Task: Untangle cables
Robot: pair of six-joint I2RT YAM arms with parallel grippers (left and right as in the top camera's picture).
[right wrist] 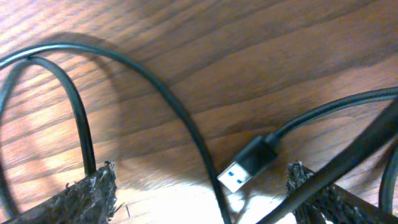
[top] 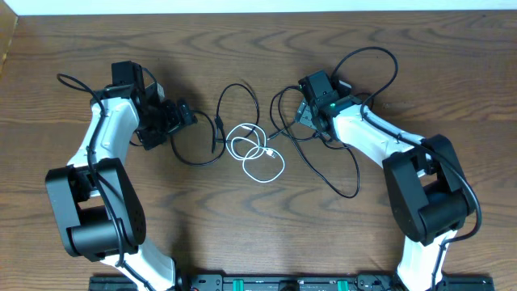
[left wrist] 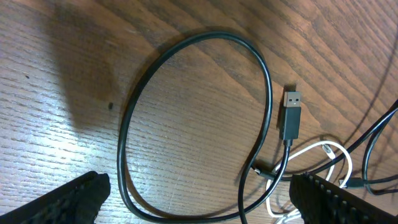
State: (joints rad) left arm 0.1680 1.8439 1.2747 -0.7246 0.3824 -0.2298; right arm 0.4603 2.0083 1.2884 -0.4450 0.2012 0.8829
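Left end effector apart; right end effector apart, black cable plug between jaws.

Overhead looks straight down on whole table, both wrist views sit close above, sharing its central cables.

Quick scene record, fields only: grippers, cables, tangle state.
left gripper: open, empty, over the left black cable loop
right gripper: open, empty; right black cable plug lies under it
white cable: coiled mid-table, crossing left black cable
tangle: not cleared
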